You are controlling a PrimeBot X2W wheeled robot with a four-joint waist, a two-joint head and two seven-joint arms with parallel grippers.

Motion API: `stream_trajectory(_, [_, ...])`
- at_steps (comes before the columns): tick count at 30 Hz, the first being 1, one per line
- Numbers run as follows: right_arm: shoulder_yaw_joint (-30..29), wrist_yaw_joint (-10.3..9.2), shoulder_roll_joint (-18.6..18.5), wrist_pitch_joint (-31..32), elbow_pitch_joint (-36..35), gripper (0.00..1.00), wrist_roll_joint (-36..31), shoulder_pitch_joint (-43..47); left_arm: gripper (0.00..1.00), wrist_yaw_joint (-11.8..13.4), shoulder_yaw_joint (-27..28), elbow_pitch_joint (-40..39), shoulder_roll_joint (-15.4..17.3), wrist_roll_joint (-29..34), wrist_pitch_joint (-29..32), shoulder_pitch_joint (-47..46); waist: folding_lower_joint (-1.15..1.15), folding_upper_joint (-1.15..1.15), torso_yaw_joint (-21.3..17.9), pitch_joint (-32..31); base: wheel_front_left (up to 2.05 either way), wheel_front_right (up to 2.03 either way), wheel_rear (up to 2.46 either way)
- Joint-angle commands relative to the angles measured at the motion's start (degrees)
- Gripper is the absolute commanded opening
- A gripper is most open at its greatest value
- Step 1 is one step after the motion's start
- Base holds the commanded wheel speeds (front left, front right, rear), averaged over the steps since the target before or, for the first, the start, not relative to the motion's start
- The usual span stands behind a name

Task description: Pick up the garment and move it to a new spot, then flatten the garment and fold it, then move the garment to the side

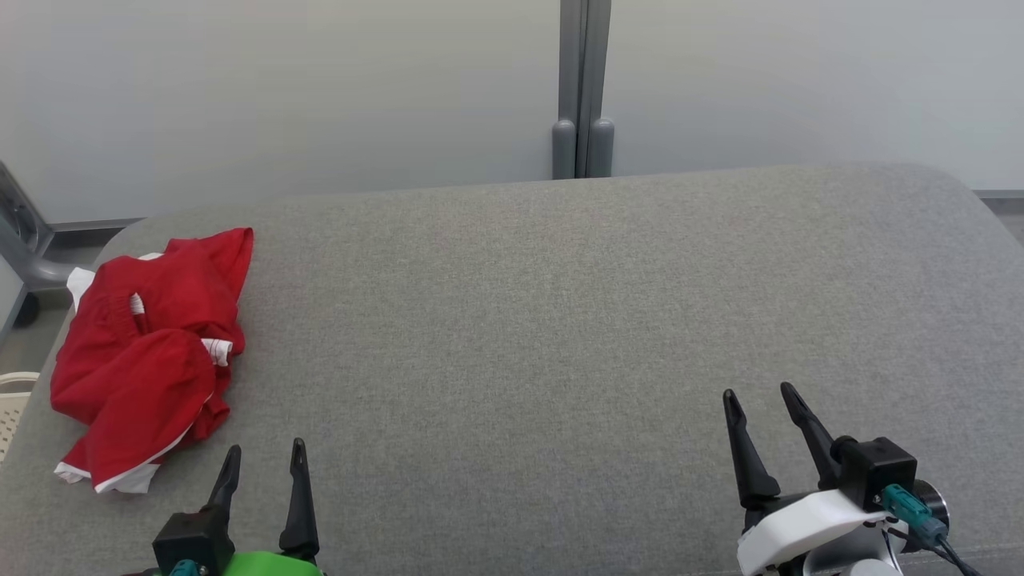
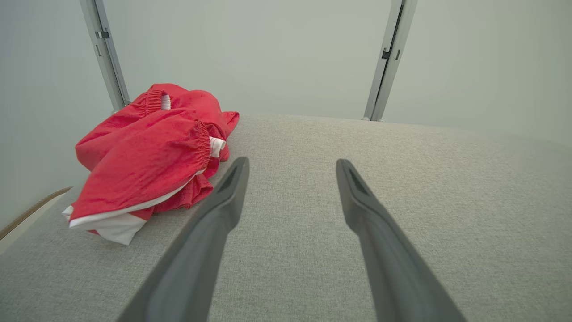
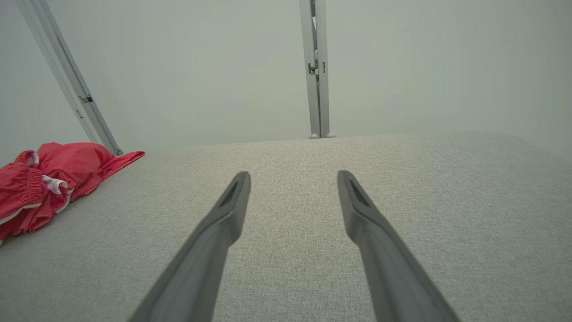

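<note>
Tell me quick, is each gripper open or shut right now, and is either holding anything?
Left gripper: open, holding nothing, close to the red garment.
Right gripper: open, holding nothing, over the grey surface.

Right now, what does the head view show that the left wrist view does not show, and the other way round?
Head view adds: the open right fingers at lower right, and a pale basket at the left edge. Left wrist view adds: the garment's gathered elastic edge, clear from close. Both share: the crumpled red garment with white trim on the grey surface, and the open left fingers near it, holding nothing.
</note>
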Motion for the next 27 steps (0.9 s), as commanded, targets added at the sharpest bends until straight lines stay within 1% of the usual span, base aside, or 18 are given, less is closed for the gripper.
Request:
stream_trajectory(1, [0.0,0.02,-0.3,-0.5,0.0,1.00,-1.1,0.3,1.00,0.5,-0.2,-0.1,0.5,1.0,-0.4,0.8,0.00,0.00,0.0,0.0,0.00,0.00,0.00])
stream_trajectory(17, [0.3,0.01,-0.3,-2.1,0.4,1.00,-7.3,1.5,1.00,0.8,-1.5,-0.5,0.7,3.7,0.1,1.9,0.00,0.00,0.5,-1.3,0.00,0.00,0.00])
stream_trajectory(27, [0.1,0.01,-0.3,-2.0,0.3,1.00,-7.2,2.0,1.00,0.9,-1.9,-0.6,0.9,2.8,0.6,2.5,0.00,0.00,0.4,-1.9,0.00,0.00,0.00])
